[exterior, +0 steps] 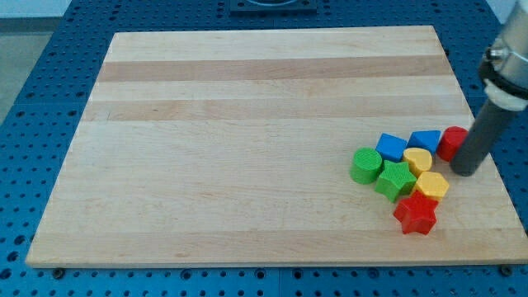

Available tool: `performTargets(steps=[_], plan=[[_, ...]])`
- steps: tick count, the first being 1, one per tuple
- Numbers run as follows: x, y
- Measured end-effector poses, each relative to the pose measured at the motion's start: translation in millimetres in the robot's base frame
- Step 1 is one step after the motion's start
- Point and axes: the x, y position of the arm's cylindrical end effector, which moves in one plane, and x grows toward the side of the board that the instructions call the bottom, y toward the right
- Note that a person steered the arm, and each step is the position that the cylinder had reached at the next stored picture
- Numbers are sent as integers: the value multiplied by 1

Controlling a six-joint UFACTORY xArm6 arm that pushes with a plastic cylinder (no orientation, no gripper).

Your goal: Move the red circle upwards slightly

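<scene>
The bench [247, 124] carries a cluster of blocks at about four o'clock. My rod ends in my tip [464, 172], touching the red circle [451, 143] at the circle's five o'clock side; there is no end effector to open or close. At the circle's nine o'clock sits a blue block [426, 141], then another blue block [391, 147]. Below lie a green cylinder [366, 165], green star [396, 181], yellow blocks [418, 159] [431, 185] and a red star [416, 214].

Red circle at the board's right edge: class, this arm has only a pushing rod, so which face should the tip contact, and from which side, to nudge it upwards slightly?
Probably the red circle's lower face, approached from the view's bottom. My tip already sits just below and right of it. Its round side could slip sideways, so centre the push. The blue block lies close on its left.
</scene>
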Motion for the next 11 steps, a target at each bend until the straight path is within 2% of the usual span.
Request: performTargets(steps=[1, 2, 3, 8, 11], plan=[[-6, 14], [-29, 5], [-34, -12], [-40, -66], [-41, -37]])
